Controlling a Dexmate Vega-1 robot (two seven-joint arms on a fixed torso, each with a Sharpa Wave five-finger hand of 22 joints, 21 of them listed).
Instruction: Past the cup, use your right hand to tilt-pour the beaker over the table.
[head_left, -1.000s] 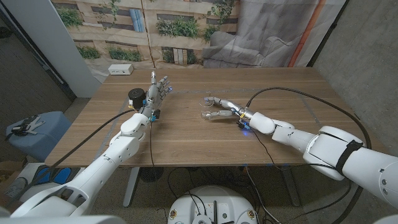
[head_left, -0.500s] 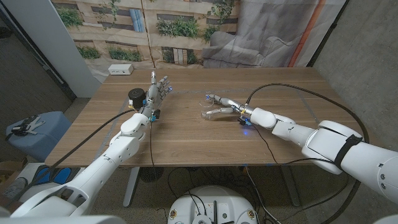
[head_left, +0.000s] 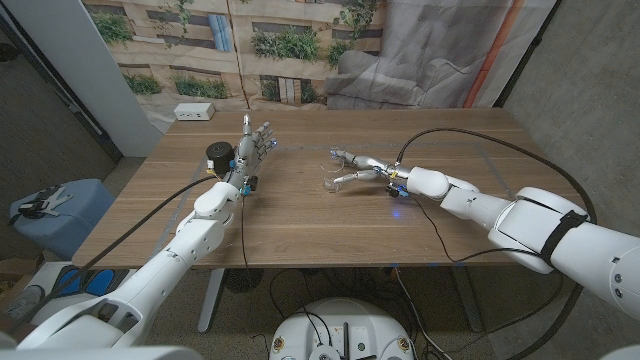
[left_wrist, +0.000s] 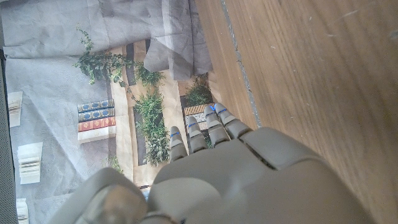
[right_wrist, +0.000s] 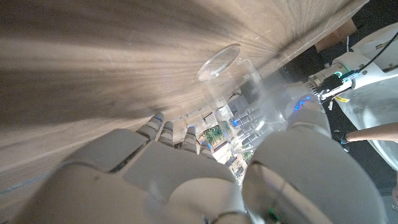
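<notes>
The beaker (head_left: 331, 172), clear glass and hard to make out from the head view, stands between the open fingers and thumb of the right robot hand (head_left: 358, 168) on the middle of the wooden tabletop (head_left: 300, 215). The right wrist view shows the beaker's round base on the wood, with fingers (right_wrist: 163, 129) on one side of the glass wall and the thumb (right_wrist: 292, 102) on the other; the beaker is upright and the hand open around it, so no pour appears to be under way. The right arm (head_left: 520, 225) reaches in long and low from the near corner, trailing a black cable (head_left: 455, 140). Well apart, across the tabletop, the left robot hand (head_left: 254, 148) stands upright with fingers together and extended, holding nothing, evidently parked clear of the beaker. Just beside the left wrist stands a small dark cup (head_left: 218, 156). Whether any liquid is in the beaker cannot be told.
</notes>
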